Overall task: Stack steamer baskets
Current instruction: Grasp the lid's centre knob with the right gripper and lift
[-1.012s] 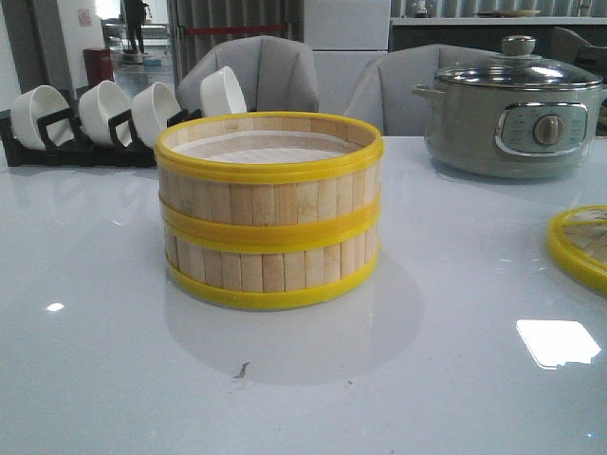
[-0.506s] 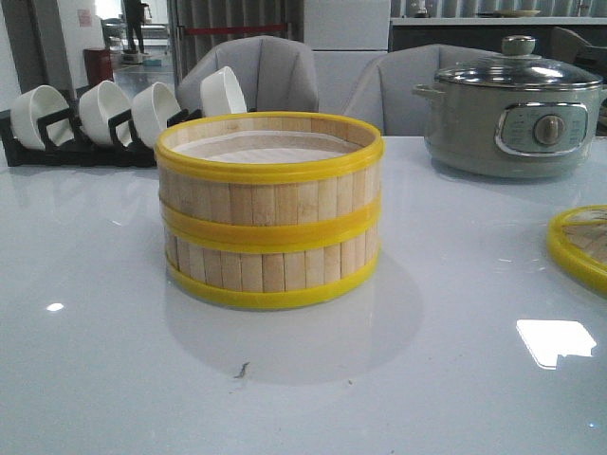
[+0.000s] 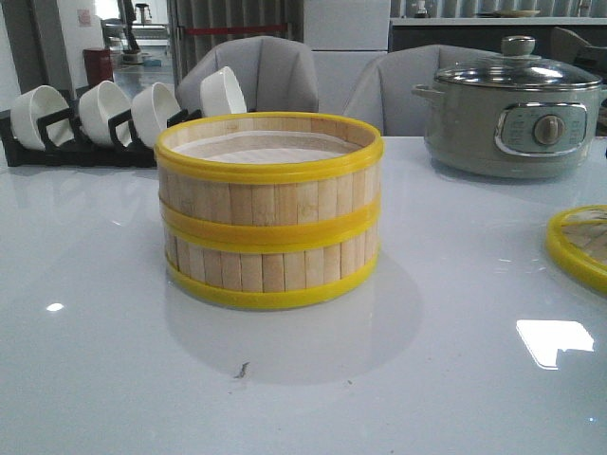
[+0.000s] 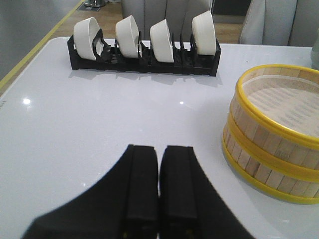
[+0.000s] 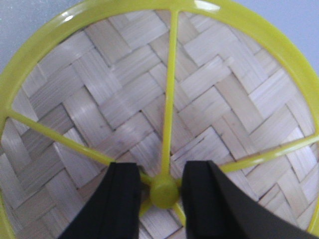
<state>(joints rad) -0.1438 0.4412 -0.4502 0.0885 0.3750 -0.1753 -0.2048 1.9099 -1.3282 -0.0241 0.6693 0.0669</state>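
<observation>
Two steamer baskets [image 3: 270, 209] stand stacked on the white table [image 3: 114, 379], the upper one open with a pale liner inside. The stack also shows in the left wrist view [image 4: 274, 144]. My left gripper [image 4: 159, 149] is shut and empty, above bare table beside the stack. A round lid of woven bamboo with a yellow rim [image 5: 149, 99] lies flat at the table's right edge in the front view [image 3: 580, 245]. My right gripper [image 5: 161, 172] is open, its jaws either side of the lid's yellow centre knob [image 5: 164, 191], close to it. Neither gripper shows in the front view.
A black rack with white bowls [image 3: 95, 118] stands at the back left and shows in the left wrist view [image 4: 144, 47]. A grey-green electric pot with glass lid [image 3: 512, 109] stands at the back right. Grey chairs [image 3: 256, 71] are behind the table.
Nothing on the table has moved. A person far in the background has shifted.
</observation>
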